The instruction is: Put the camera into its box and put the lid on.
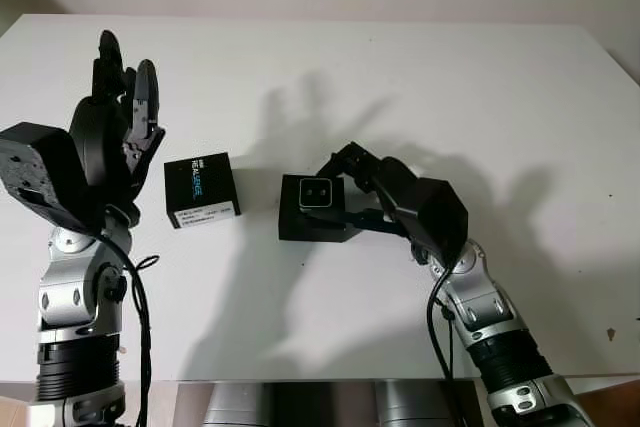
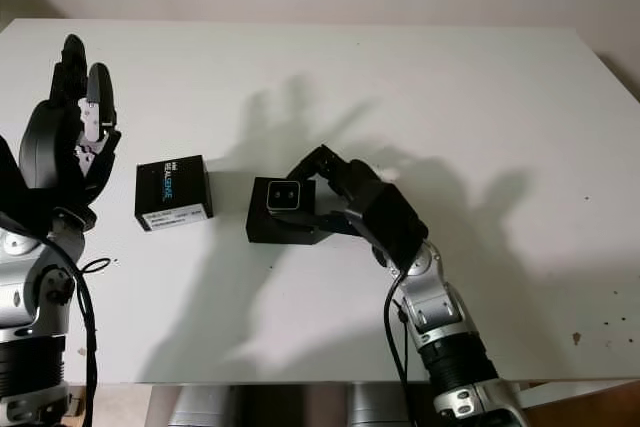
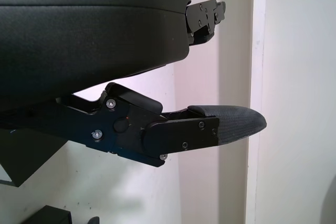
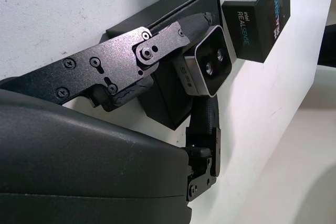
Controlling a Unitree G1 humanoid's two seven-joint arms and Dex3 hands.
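Camera (image 1: pixel 317 193) pinched in my right hand (image 1: pixel 352 190), fingers closed on its near and far sides, lens face up, sitting right over the open black box (image 1: pixel 312 227) at table centre — looks partly in already, can't tell if fully seated. Lid (image 1: pixel 200 190) lies just left of the box, nearer my left hand (image 1: pixel 120 107), which is raised, open, holding nothing.

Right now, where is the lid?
The lid lies on the table, between the raised, open left hand and the box, where the right hand holds the camera.
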